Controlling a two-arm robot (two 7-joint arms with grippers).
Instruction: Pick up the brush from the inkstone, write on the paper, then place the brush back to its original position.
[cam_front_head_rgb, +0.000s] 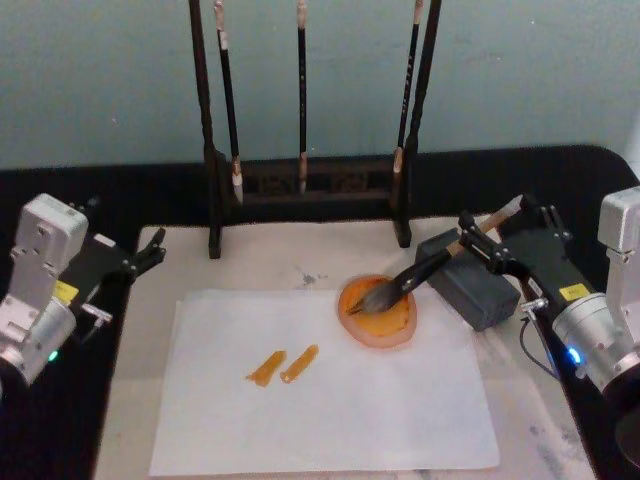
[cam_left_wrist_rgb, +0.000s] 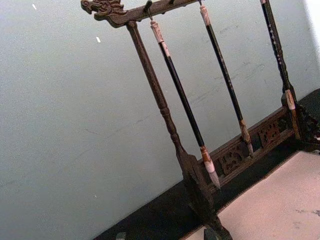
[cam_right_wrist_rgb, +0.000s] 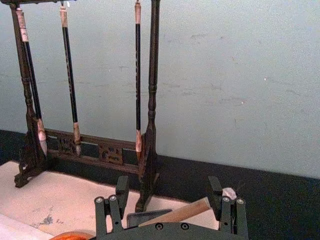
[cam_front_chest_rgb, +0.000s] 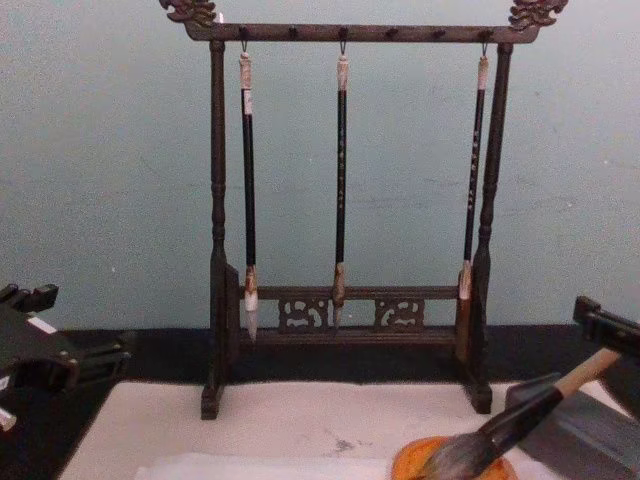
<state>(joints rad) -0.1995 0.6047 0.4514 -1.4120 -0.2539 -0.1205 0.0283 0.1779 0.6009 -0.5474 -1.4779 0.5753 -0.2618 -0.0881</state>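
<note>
Both fingers of our right gripper (cam_front_head_rgb: 497, 232) are standing open around the brush (cam_front_head_rgb: 430, 268) handle, tuft resting in the orange dish.

A plain pale blue-green wall (cam_front_chest_rgb: 110, 170) rises behind the black table (cam_front_head_rgb: 90, 185); soft, even light falls across both.

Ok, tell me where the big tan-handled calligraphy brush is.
Head view, right of centre: the tan-handled calligraphy brush leans on the grey inkstone block, bristles in the orange dish, beside the right gripper.
</note>
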